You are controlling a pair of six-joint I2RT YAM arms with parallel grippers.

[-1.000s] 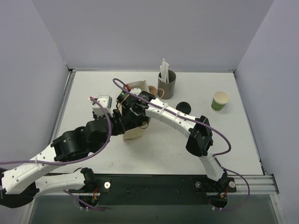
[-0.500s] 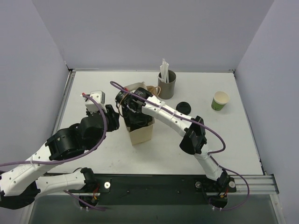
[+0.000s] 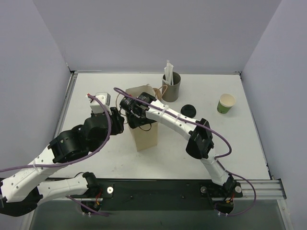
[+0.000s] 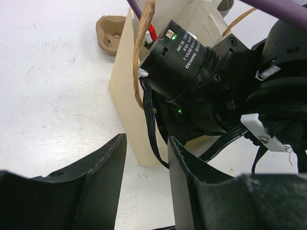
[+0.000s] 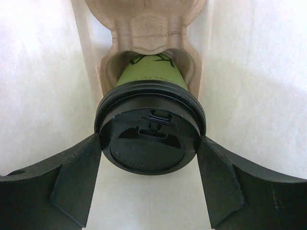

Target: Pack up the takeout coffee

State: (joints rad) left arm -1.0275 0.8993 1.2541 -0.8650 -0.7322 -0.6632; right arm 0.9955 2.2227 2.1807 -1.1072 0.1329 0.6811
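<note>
In the right wrist view the takeout coffee, a green cup with a black lid, sits in a pulp carrier between pale bag walls. My right gripper is shut on the lid, one finger pressing on each side of its rim. From above, the tan paper bag stands upright mid-table with my right wrist reaching into its open top, the fingers hidden inside. My left gripper is partly open just left of the bag, holding nothing, with the bag's side and the table seen between its fingers.
A grey cup of white straws stands behind the bag. A loose black lid and a lidless green cup sit to the right. A pulp piece lies on the table beyond the bag.
The bag is still standing upright, with the right wrist still in its mouth. The left gripper has drawn back to the left and narrowed a little.
</note>
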